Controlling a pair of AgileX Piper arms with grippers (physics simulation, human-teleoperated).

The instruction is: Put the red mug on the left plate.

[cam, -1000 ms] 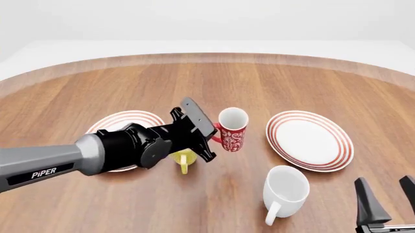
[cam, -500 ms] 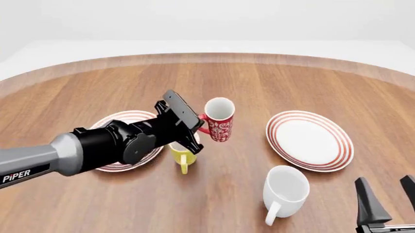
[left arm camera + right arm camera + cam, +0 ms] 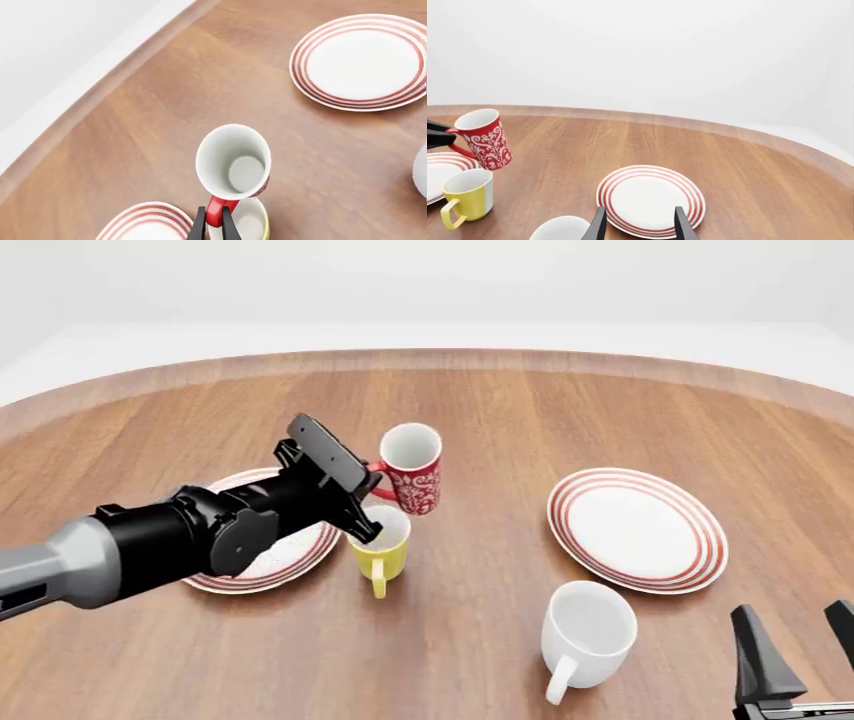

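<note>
The wooden desk (image 3: 534, 410) carries the left plate (image 3: 254, 575) and a second plate (image 3: 638, 528) at the right. The left tool (image 3: 370, 483) is clamped on the handle of the red mug (image 3: 410, 469), held in the air above the yellow mug (image 3: 379, 545), which stands just beside the left plate. The white mug (image 3: 587, 633) stands near the right tool (image 3: 637, 224), whose fingers are apart.
</note>
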